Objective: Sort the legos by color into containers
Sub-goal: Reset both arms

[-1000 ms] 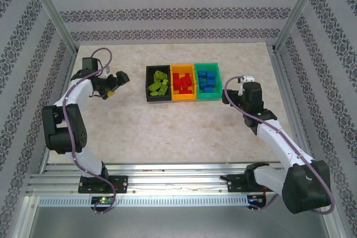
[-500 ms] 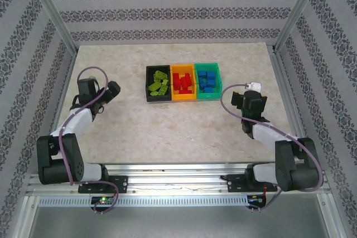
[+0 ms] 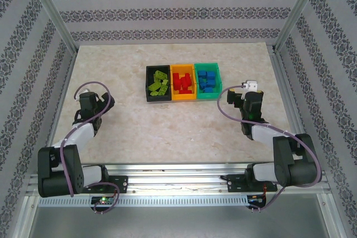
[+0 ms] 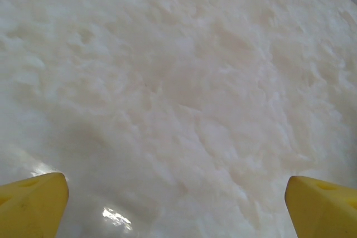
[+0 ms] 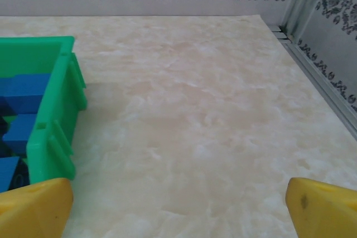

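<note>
Fingertips [image 4: 30,204] of the left end effector [image 4: 177,207] are yellow and stand spread wide at the two lower corners of its wrist view, with nothing between them and the pale worktop [image 3: 167,129] close below. The right end effector [image 5: 178,210] is spread just as wide and holds nothing. It hangs low over the surface just right of the green bin [image 5: 61,110], whose side wall and a few blue bricks [image 5: 25,90] show at the left of its wrist view. From above, the left arm [image 3: 72,137] is folded at the near left of the worktop, well apart from the bins, and the right arm [image 3: 268,133] is folded at the near right. The three bins sit joined in a row toward the far middle. The black bin [image 3: 148,86] on the left holds the lime green bricks [image 3: 159,85]. The orange-yellow bin [image 3: 183,98] in the middle holds the red bricks [image 3: 182,82], and the green bin on the right holds the blue ones. The worktop is cream with a marbled look and a small glossy highlight under the left end effector. Walls [image 3: 167,15] with grey striped damask paper close it in on three sides, with metal posts [image 3: 50,12] at the far corners. A slotted metal rail [image 3: 178,174] along the near edge carries the arm bases.
</note>
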{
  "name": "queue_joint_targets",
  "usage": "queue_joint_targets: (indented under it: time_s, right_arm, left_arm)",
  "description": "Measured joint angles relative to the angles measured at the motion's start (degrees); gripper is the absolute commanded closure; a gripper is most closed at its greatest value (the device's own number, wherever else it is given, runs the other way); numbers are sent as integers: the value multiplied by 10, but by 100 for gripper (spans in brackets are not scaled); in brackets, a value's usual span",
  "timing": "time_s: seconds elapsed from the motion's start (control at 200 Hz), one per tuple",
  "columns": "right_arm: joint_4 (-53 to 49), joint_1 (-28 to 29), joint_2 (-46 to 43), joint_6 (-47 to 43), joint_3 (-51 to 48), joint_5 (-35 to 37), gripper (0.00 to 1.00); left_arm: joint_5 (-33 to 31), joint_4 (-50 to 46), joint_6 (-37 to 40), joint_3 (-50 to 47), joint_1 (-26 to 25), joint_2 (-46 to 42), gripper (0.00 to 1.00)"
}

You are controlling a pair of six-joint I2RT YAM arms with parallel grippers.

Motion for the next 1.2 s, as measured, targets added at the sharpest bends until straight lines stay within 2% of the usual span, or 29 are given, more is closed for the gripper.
queue_joint_targets:
  time_s: [0.135, 0.29, 0.4, 0.62, 0.829, 1.034, 1.199]
  right_arm:
    - [6, 0, 0, -11, -1, -31, 2]
    - [6, 0, 0, -24, -1, -72, 2]
    - [6, 0, 0, -27, -1, -86, 2]
    - [38, 0, 8, -41, -10, -100, 2]
    - [114, -8, 77, -41, -41, -98, 2]
    - [145, -11, 101, -41, -41, -96, 2]
    - [152, -11, 100, -40, -41, -95, 2]
  left_arm:
    - [-46, 20, 27, -18, 0, -35, 0]
    - [-83, 141, 66, -107, 0, -49, 0]
    - [-94, 236, 97, -153, 0, -5, 0]
    - [-97, 392, 132, -155, -6, 95, 0]
    - [-94, 467, 189, -153, -57, 125, 0]
    - [-97, 550, 287, -142, -150, 201, 1]
    - [-109, 567, 319, -140, -159, 224, 1]
